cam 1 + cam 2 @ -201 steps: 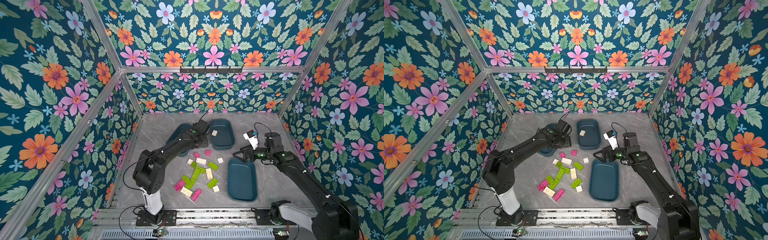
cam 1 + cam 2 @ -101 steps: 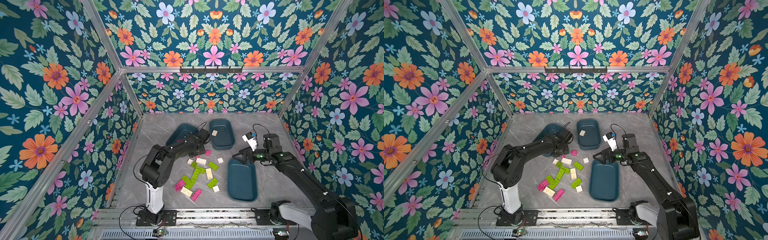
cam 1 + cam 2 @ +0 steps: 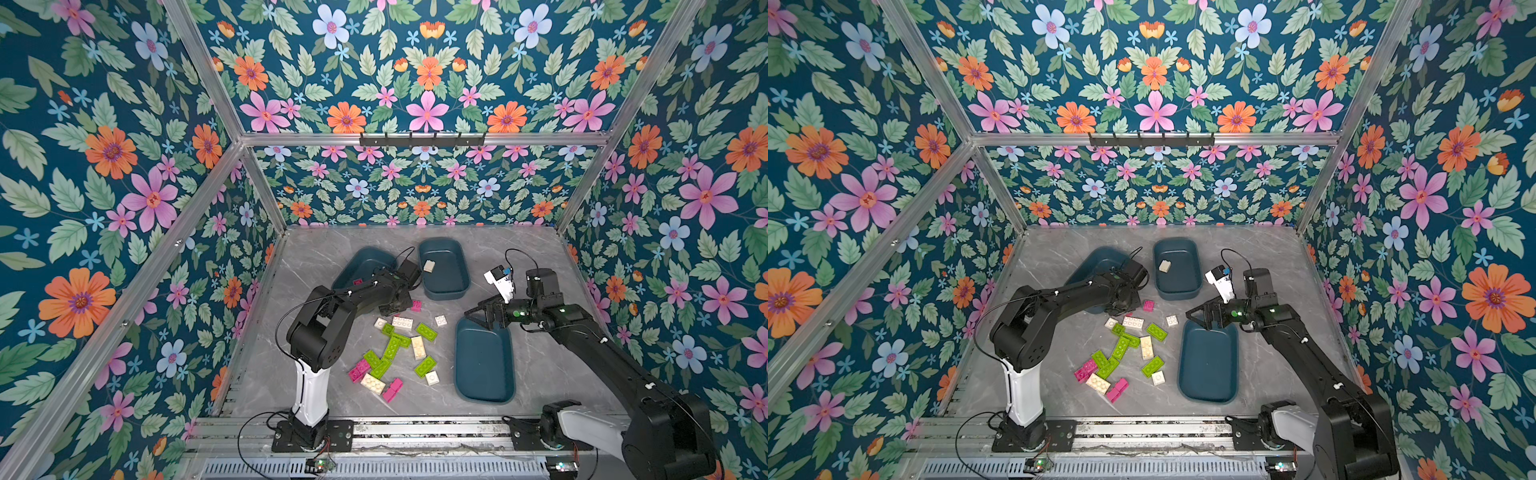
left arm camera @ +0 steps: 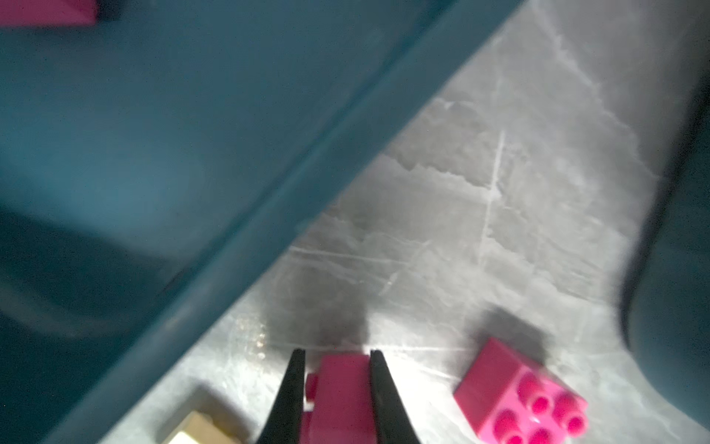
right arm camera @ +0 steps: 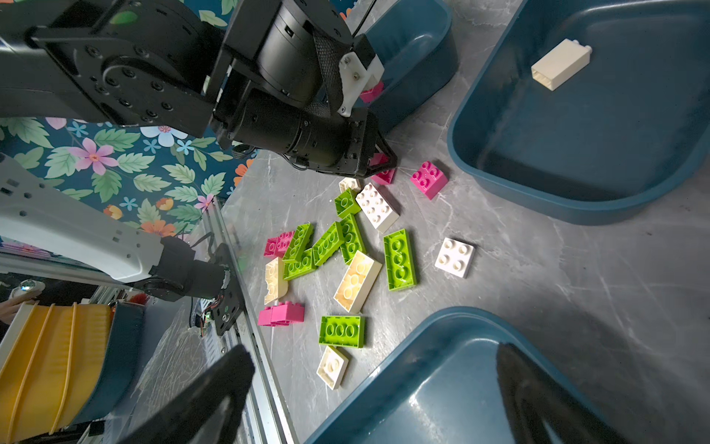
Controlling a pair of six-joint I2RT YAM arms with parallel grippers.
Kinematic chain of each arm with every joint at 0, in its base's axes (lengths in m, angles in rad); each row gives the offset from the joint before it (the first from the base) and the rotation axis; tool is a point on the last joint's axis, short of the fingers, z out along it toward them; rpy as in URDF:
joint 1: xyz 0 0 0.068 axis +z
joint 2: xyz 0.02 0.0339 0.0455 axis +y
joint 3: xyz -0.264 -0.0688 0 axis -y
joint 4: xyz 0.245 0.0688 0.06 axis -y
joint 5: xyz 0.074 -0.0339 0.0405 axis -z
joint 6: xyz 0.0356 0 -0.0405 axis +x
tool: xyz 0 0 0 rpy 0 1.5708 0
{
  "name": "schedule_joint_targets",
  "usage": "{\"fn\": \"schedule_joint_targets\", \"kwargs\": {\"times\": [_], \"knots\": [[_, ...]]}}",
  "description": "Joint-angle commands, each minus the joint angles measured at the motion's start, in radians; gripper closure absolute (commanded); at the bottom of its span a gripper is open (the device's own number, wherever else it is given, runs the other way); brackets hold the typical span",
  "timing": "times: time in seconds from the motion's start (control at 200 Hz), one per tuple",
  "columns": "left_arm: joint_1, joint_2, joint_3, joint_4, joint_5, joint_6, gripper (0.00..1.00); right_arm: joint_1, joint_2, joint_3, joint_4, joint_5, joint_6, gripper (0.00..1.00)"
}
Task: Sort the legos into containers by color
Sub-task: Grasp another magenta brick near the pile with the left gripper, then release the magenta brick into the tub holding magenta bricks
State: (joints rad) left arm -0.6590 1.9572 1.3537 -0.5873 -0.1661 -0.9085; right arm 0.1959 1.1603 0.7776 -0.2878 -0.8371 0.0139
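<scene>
Left gripper (image 4: 337, 355) pinches bumpy pink brick (image 4: 342, 399), bumps facing sideways; smooth grey marbled table (image 4: 499, 230) below. Right gripper (image 5: 372, 361) spread wide above teal tub (image 5: 422, 321).

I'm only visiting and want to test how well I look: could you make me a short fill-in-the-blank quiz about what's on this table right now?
1. The left tool is shut on a ____ brick.
2. The right tool hangs with its jaws ____ above the far end of the near tub.
3. The far middle tub holds just ____ cream brick.

Missing words: pink; open; one.
</scene>
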Motion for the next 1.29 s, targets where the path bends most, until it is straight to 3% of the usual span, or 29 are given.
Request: {"fn": "schedule_joint_targets", "kwargs": {"times": [0.0,0.23,0.39,0.59,0.815,0.91,1.005,1.17,1.29], "knots": [[0.000,-0.017,0.039,-0.050,-0.036,0.050,0.91,0.000,-0.003,0.007,-0.002,-0.001,-0.018,0.01],[0.013,-0.044,0.219,-0.199,-0.124,0.225,0.87,0.000,-0.006,0.024,-0.001,-0.005,-0.013,0.01],[0.086,-0.036,0.315,-0.244,-0.179,0.421,0.86,0.001,0.000,0.031,0.022,-0.020,0.006,0.01],[0.209,0.012,0.345,-0.191,-0.162,0.606,0.87,0.000,-0.001,0.029,0.029,-0.023,0.017,0.01],[0.286,0.109,0.376,-0.069,-0.103,0.707,0.84,0.000,0.008,0.041,0.014,-0.014,0.011,0.01],[0.299,0.153,0.414,-0.049,-0.086,0.729,0.76,0.001,0.011,0.046,0.009,-0.010,0.010,0.01],[0.302,0.190,0.464,-0.083,-0.083,0.741,0.54,0.000,0.012,0.047,0.004,-0.010,0.011,0.01],[0.298,0.155,0.477,-0.164,-0.072,0.712,0.34,0.001,0.002,0.046,-0.010,-0.007,0.003,0.01],[0.284,0.062,0.410,-0.193,-0.037,0.646,0.30,0.000,0.011,0.046,-0.007,-0.014,0.003,0.01]]}}
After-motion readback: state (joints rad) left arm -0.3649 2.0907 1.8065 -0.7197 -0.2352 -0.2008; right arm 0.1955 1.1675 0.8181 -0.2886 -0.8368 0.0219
